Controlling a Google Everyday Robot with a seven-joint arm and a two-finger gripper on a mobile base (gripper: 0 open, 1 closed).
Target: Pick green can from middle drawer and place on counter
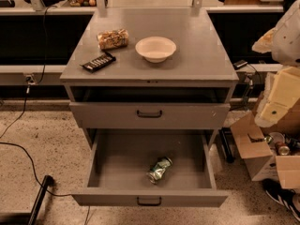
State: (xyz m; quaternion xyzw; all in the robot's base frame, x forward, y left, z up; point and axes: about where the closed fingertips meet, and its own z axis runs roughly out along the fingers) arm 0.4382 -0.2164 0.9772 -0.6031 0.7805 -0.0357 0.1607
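The green can lies on its side, dented, inside the open middle drawer, right of the drawer's centre and near its front wall. The drawer is pulled fully out, with its dark handle facing me. The counter is the grey top of the cabinet above it. My gripper shows as pale arm parts at the right edge, well right of the cabinet and above the can's level. It holds nothing that I can see.
On the counter are a tan snack packet, a white bowl and a dark flat bar. The drawer front above is closed. A cardboard box with cans stands on the floor at the right. Cables run along the floor at the left.
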